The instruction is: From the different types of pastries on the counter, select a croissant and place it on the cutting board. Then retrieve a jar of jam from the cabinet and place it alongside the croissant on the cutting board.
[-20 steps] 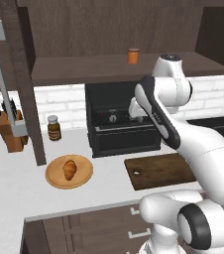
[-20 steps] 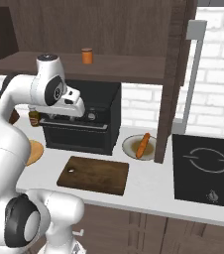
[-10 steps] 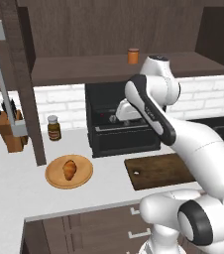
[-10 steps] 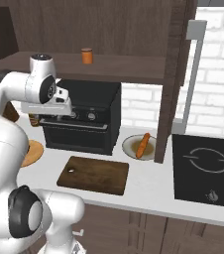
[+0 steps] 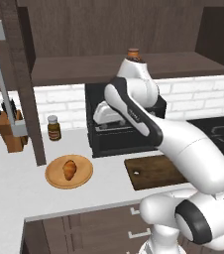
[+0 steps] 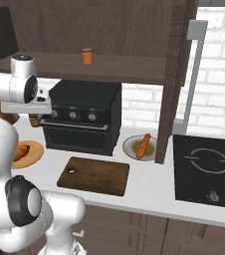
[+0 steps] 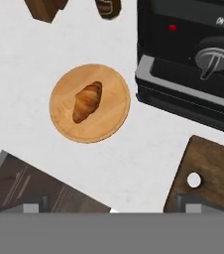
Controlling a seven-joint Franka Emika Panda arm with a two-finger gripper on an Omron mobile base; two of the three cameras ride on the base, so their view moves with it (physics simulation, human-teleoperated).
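Croissant [image 7: 87, 101] lies mid-plate [image 7: 64, 124] near counter's [image 7: 25, 64] front edge, long axis diagonal in hand view. Gripper [image 7: 111, 201] high above, offset toward cutting board [image 7: 208, 163]; jaws wide, empty

Open counter [image 7: 134, 149] beside oven [image 7: 193, 59]

A croissant [image 5: 70, 169] lies on a round wooden plate [image 5: 55, 177] on the counter [image 5: 15, 191]; a cutting board [image 5: 156, 173] sits before the black oven [image 5: 95, 139]; an orange jar [image 5: 133, 53] stands on the cabinet shelf [image 5: 79, 68].
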